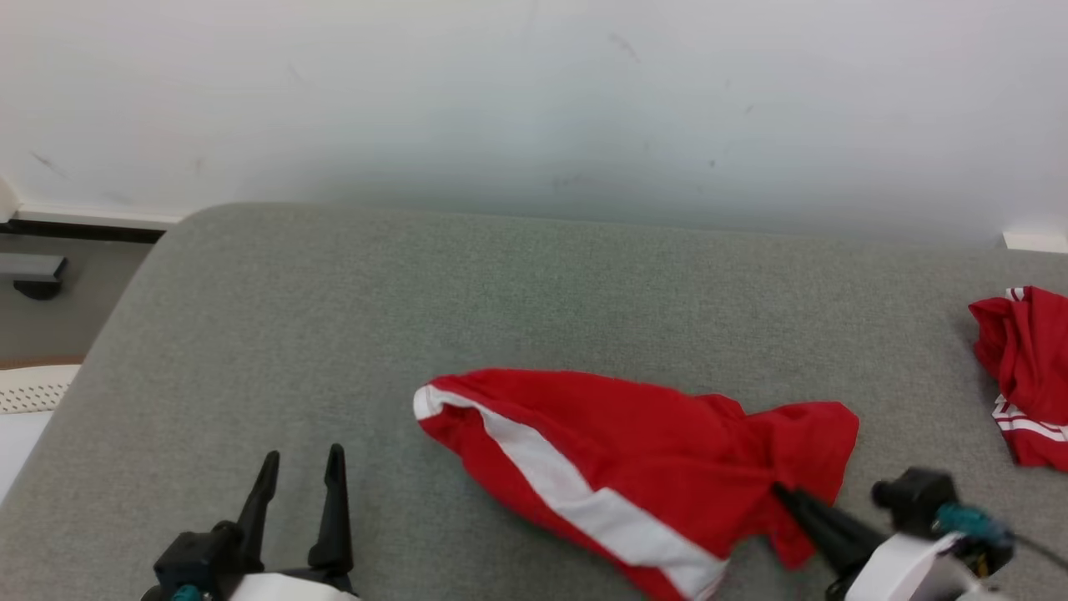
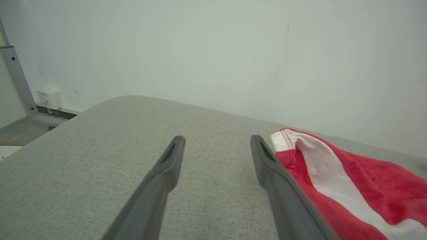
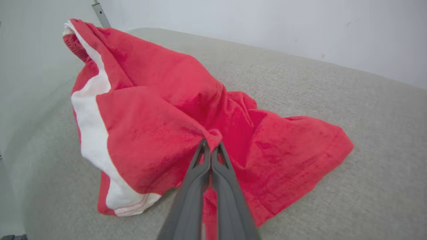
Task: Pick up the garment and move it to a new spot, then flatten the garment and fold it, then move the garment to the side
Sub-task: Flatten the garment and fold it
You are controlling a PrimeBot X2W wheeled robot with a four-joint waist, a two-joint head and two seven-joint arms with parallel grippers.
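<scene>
- Head view: a red garment (image 1: 617, 467) with a broad white stripe (image 1: 576, 497) lies crumpled on the grey fabric-topped desk (image 1: 334, 317), right of centre and near the front edge. Its white-trimmed end points left, its gathered red end right.
- Head view: the right gripper (image 1: 782, 490) comes in from the lower right. Its dark fingers are clenched together on a fold at the garment's right end, and cloth bunches around the tips.
- Head view: the left gripper (image 1: 303, 455) sits at the lower left with its fingers spread apart, grasping nothing. It is clear of the garment, with bare desk between the two.
- Head view: a second red garment (image 1: 1026, 376) with thin white lines lies at the desk's far right edge, well apart from the first. A pale scuffed wall (image 1: 534, 100) stands behind the desk.
- Left wrist view: the left gripper (image 2: 217, 138) is released, both fingers wide over bare desk (image 2: 100, 160). The garment (image 2: 367, 186) lies just beside the right-hand finger in this view, white band uppermost. I cannot tell whether finger and cloth touch.
- Left wrist view: a grey metal post (image 2: 16, 76) and a small white box (image 2: 50, 98) stand against the wall at the far left.
- Right wrist view: the right gripper (image 3: 211, 145) is pinched tight on a raised pucker of red cloth near the middle of the garment (image 3: 160, 110). The fabric fans out to both sides. The white stripe (image 3: 90, 126) runs down the left side, and a hemmed red flap lies flat on the desk (image 3: 333, 93) at the right.
</scene>
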